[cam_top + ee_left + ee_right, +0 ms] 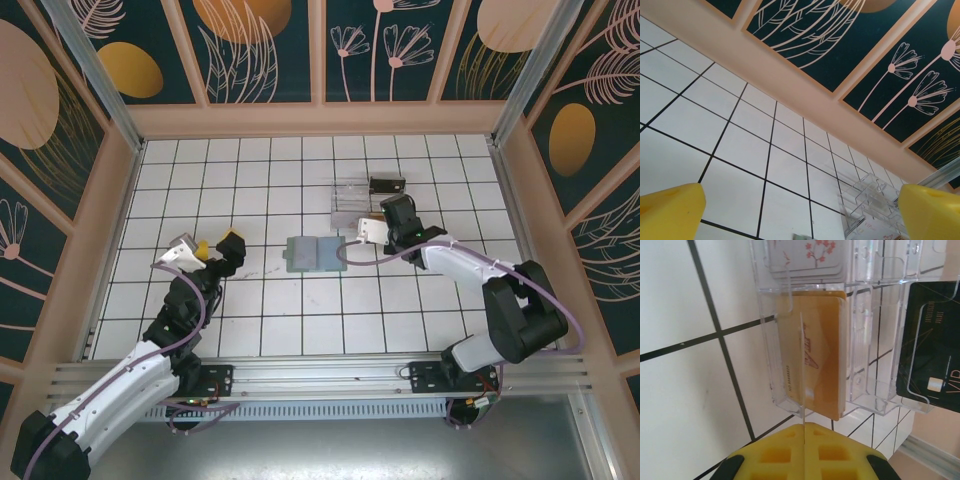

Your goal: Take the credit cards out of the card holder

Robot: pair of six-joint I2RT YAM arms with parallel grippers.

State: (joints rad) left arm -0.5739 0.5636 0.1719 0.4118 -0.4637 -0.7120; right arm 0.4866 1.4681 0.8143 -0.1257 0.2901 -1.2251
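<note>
As the view ends, black card (935,345) is cropped.

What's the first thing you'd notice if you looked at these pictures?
A shiny gold card tucked in the clear tray, just ahead of the shut right gripper. Then the grey-green card holder, lying open in the middle of the white tiled table.

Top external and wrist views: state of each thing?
card holder: open, flat on the table, ungripped.
clear tray: holding cards in separate slots.
gold card: seated in a tray slot.
black card: in another tray slot.
left gripper: open, empty.
right gripper: shut, facing the tray, holding something thin.
</note>
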